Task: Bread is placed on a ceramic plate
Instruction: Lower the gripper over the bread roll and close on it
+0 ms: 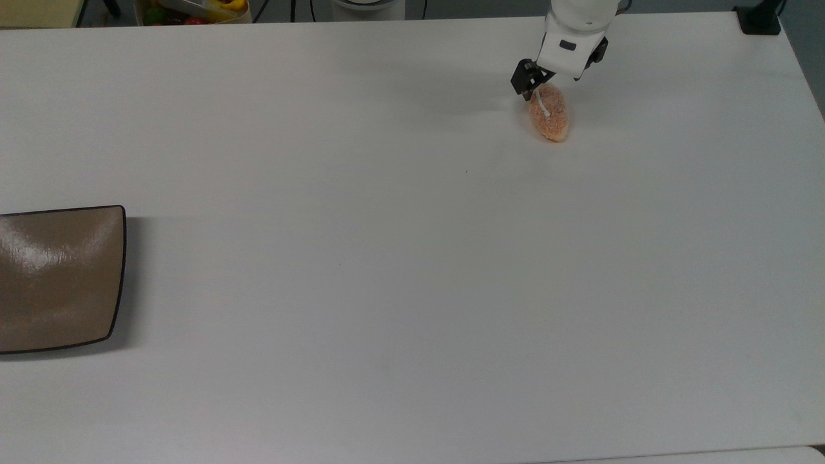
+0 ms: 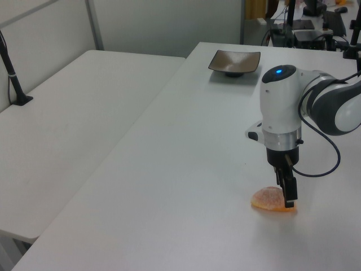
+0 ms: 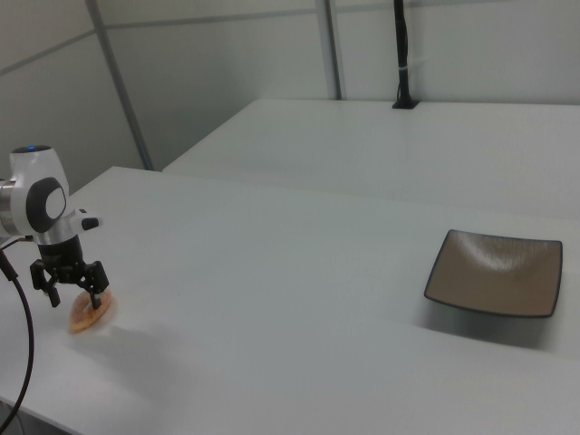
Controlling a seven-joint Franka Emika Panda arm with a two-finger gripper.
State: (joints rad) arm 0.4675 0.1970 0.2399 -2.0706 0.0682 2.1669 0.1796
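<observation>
The bread (image 1: 552, 120), a small orange speckled roll with a white stripe, lies on the white table near the top view's upper right. My gripper (image 1: 545, 91) is lowered onto its far end, open, with the fingers either side of the roll; the same stance shows in the right view, gripper (image 3: 72, 294) over bread (image 3: 91, 314). In the left view the gripper (image 2: 288, 195) reaches down beside the bread (image 2: 267, 199). The ceramic plate (image 1: 58, 277), glossy brown and square with nothing on it, sits far off at the top view's left edge, plate (image 2: 234, 61), plate (image 3: 494, 272).
A wide bare stretch of white table (image 1: 361, 258) lies between bread and plate. A box of coloured items (image 1: 193, 9) and a black clamp (image 1: 760, 19) sit at the far edge. A second table (image 2: 73, 107) adjoins on the left view's left.
</observation>
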